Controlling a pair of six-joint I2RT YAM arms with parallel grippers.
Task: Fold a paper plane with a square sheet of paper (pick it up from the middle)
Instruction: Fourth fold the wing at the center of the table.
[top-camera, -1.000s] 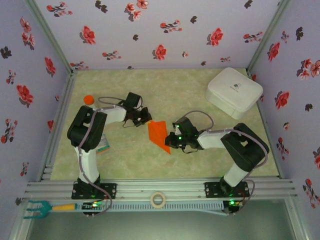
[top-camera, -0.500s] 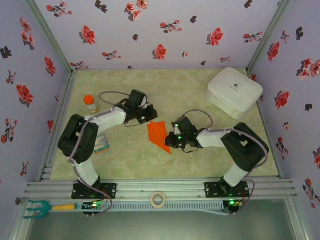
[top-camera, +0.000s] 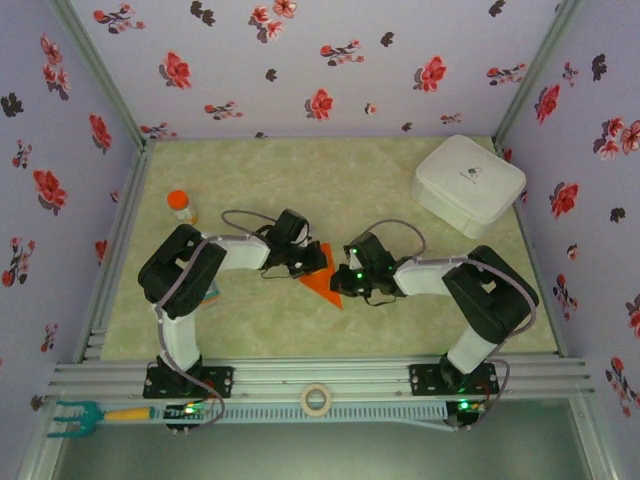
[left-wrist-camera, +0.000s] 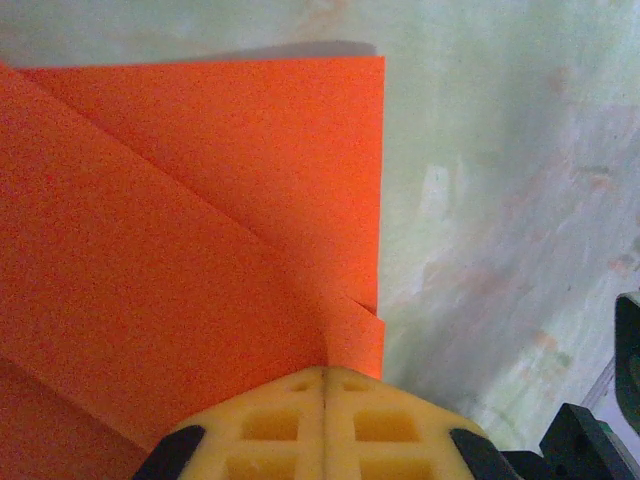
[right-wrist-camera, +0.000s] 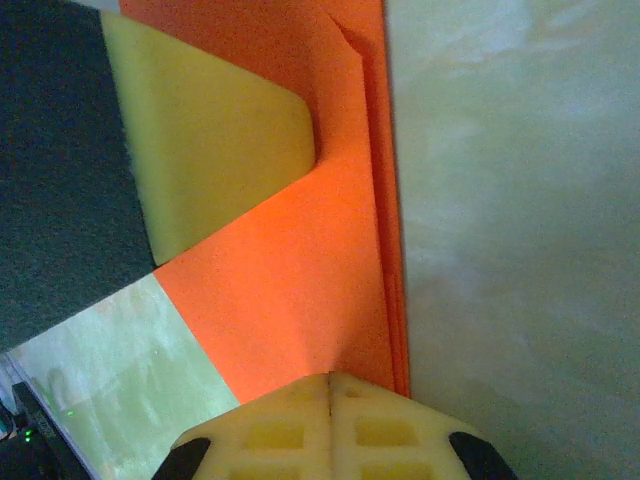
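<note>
The square sheet of paper (top-camera: 322, 283) lies flat at the table's middle, folded into a pointed orange-red shape with diagonal creases (left-wrist-camera: 200, 200). My left gripper (top-camera: 312, 262) is shut, its yellow tips (left-wrist-camera: 325, 372) resting on the paper near its straight edge. From the right, my right gripper (top-camera: 338, 284) is shut too, with its tips (right-wrist-camera: 330, 378) down on the paper (right-wrist-camera: 300, 270) beside the layered folded edge. In the right wrist view a left finger (right-wrist-camera: 220, 140) presses the sheet farther along. Neither gripper lifts the paper.
A white case (top-camera: 468, 184) sits at the back right. An orange-capped bottle (top-camera: 180, 206) stands at the back left, and a small packet (top-camera: 211, 291) peeks out beside the left arm. A tape roll (top-camera: 317, 400) lies on the front rail.
The left arm has swung right and forward from near the bottle, and its shut gripper has moved across onto the paper. The right gripper has stayed on the paper.
</note>
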